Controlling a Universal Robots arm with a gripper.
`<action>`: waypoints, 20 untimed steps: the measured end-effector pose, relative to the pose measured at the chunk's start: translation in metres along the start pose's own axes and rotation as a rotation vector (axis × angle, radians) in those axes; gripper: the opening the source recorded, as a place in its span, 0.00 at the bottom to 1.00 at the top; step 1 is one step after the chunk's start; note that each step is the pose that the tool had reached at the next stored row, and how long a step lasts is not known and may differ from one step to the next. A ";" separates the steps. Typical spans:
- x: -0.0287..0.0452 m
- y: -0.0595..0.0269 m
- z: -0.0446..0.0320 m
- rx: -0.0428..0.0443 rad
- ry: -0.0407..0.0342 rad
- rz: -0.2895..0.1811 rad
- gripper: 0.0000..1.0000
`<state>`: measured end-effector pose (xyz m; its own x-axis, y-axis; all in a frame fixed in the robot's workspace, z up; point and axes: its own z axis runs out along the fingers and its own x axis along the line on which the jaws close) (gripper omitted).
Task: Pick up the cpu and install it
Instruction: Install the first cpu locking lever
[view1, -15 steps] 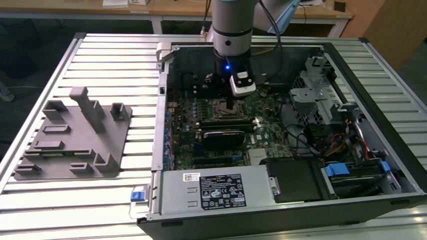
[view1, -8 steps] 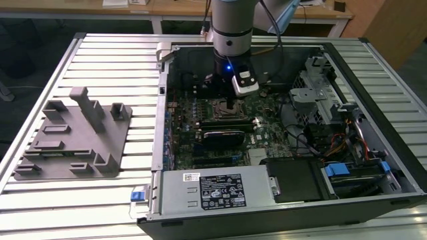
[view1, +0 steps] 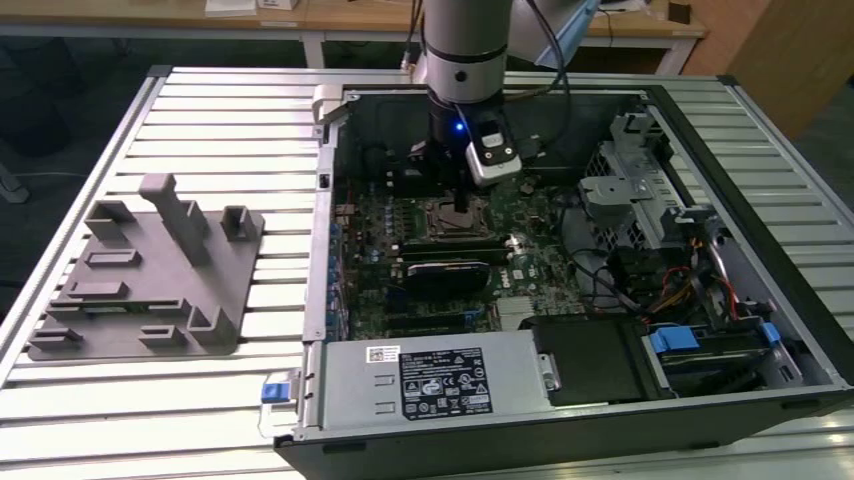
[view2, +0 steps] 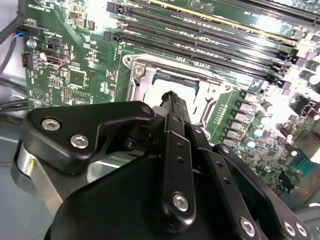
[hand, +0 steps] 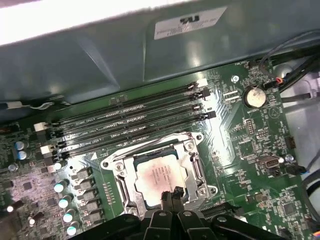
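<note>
The cpu (hand: 159, 175), a silver square chip, lies flat inside the metal-framed socket (hand: 118, 165) on the green motherboard. My gripper (hand: 171, 193) hangs just above the chip's near edge with its two black fingers pressed together and nothing between them. In the second wrist view the fingertips (view2: 172, 100) cover part of the bright cpu (view2: 156, 89) in the socket (view2: 137, 67). In the exterior view the gripper (view1: 461, 205) reaches down into the open computer case, right over the socket (view1: 441, 215).
A grey fixture tray (view1: 147, 280) with upright blocks sits on the slatted table at the exterior view's left. Inside the case are memory slots (hand: 130, 120), a coin battery (hand: 254, 96), a power supply (view1: 420, 385), cables and a drive cage (view1: 641, 190).
</note>
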<state>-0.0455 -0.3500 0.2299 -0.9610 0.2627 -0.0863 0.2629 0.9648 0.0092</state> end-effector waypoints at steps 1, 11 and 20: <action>-0.0001 0.0001 -0.0021 -0.0002 0.0000 0.000 0.11; -0.0004 0.0001 -0.0055 0.0013 0.0053 0.000 0.11; -0.0007 0.0002 -0.0053 0.0034 0.0136 0.000 0.11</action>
<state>-0.0452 -0.3499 0.2353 -0.9621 0.2627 -0.0728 0.2630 0.9648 0.0058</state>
